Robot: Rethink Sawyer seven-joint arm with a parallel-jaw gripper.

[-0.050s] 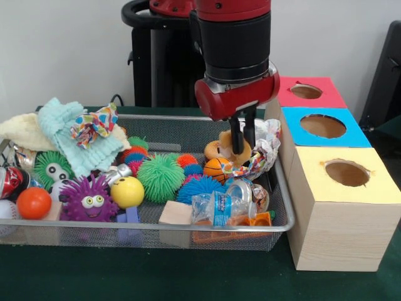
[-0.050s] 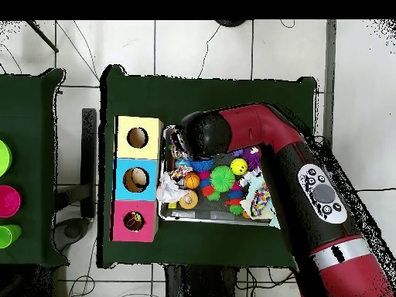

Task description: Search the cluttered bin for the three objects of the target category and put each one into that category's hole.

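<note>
My gripper (image 1: pixel 242 150) hangs low over the far right part of the wire mesh bin (image 1: pixel 285 216), right at a tan plush toy (image 1: pixel 217 149) and beside a crumpled white wrapper (image 1: pixel 268 139). Below it lie a mini basketball (image 1: pixel 215 170) and a crushed water bottle (image 1: pixel 218 207). To the right of the bin stands a wooden box with a red-topped hole (image 1: pixel 306 91), a blue-topped hole (image 1: pixel 322 126) and a yellow-topped hole (image 1: pixel 346 173). In the overhead view the arm's wrist (image 2: pixel 204 133) hides the gripper, and the box (image 2: pixel 136 158) is left of the bin (image 2: pixel 218 219).
The bin also holds a green spiky ball (image 1: pixel 161 177), a blue spiky ball (image 1: pixel 198 187), a yellow ball (image 1: pixel 127 192), a purple spiky toy (image 1: pixel 89 199), an orange ball (image 1: pixel 34 202), a wooden block (image 1: pixel 176 213) and a teal cloth (image 1: pixel 75 138) with a colourful bow (image 1: pixel 94 125).
</note>
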